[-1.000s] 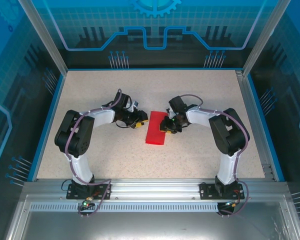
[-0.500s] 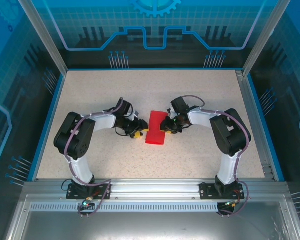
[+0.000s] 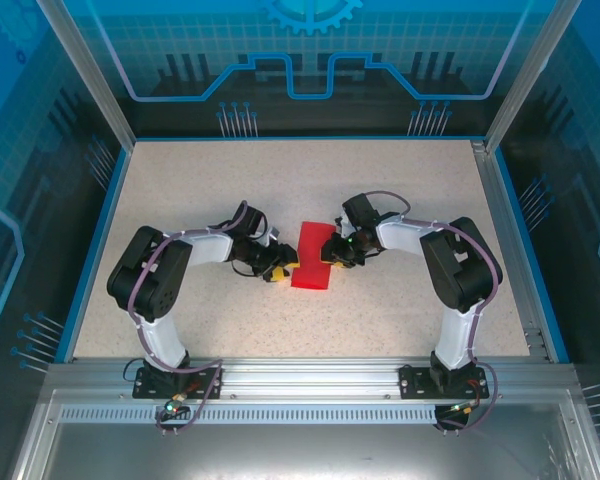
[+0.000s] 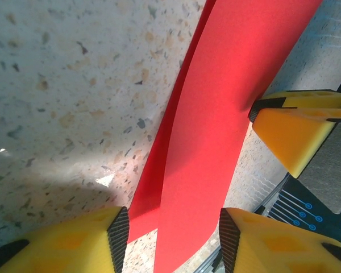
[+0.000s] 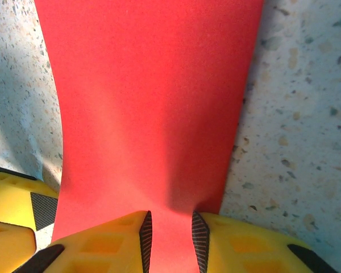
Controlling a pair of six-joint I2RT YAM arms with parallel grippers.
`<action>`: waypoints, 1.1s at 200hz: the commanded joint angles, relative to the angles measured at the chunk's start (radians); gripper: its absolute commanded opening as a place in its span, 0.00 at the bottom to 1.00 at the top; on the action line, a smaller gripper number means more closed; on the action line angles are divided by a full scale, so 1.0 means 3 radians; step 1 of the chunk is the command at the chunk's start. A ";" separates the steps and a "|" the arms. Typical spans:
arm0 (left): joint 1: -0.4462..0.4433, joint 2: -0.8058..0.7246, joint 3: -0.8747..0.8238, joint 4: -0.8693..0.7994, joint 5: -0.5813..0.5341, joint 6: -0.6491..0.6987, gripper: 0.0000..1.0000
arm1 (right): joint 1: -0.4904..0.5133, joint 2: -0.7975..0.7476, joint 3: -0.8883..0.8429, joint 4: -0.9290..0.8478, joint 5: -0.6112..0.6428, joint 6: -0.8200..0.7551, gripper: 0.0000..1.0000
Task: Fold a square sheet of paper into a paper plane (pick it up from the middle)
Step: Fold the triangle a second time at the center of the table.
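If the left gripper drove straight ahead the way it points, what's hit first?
The red paper: it sits between the left gripper's open fingers. Past it, probably the right gripper on the paper's far side, though depth is unclear.

I count one red sheet of paper (image 3: 313,257), one speckled table (image 3: 400,180), two robot arms (image 3: 152,275) and two grippers, the left gripper (image 3: 283,271) and the right gripper (image 3: 330,255), with four yellow fingers (image 4: 68,244) altogether.
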State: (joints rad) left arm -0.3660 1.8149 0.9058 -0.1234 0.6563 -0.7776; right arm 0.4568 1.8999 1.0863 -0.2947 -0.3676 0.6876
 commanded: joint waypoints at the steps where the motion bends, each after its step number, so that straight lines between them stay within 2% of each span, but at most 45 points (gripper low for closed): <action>1: -0.0037 0.0013 0.0017 0.0032 0.0136 -0.0058 0.48 | -0.0035 0.0151 -0.0134 -0.0170 0.0153 -0.0051 0.30; 220: -0.0025 0.0411 0.0416 0.0360 0.0189 -0.0269 0.42 | -0.0045 0.0152 -0.0207 -0.0053 0.0088 -0.0001 0.30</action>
State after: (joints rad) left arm -0.3706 1.9125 0.9970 -0.0250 0.6895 -0.8398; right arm 0.4488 1.8999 1.0702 -0.2684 -0.3870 0.6884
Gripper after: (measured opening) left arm 0.431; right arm 0.296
